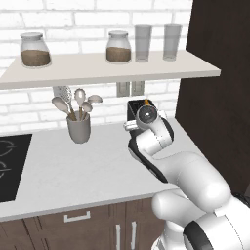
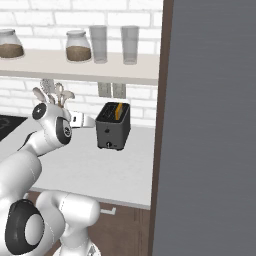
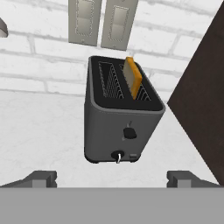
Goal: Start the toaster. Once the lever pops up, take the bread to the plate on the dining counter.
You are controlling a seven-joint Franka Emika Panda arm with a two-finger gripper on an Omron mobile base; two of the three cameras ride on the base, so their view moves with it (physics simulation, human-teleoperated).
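Toaster: the toaster (image 3: 122,127) stands upright on the white table (image 1: 73,166), near the brick back wall and beside the dark cabinet side (image 3: 205,109); its control face is turned toward the arm, which leaves the lever reachable from the front.
Bread: the bread (image 3: 133,78) sits on edge in the right-hand slot, its orange crust sticking up above the top, so it reads as loaded but not yet pushed down.
Lever: a small dark lever (image 3: 129,133) sits partway down the front face, with a dark knob (image 3: 117,156) low beneath it.
End effector: the end effector (image 3: 116,179) is released, its tips spread wide at either side of the hand view and holding nothing; it is aimed squarely at the front face and stays clear of it.
Step in hand: likely the approach to press the lever, since the wrist points at that face.
Surroundings: a grey utensil cup (image 1: 78,128) with spoons stands well apart to the left, and wall sockets (image 3: 101,22) sit above the toaster.
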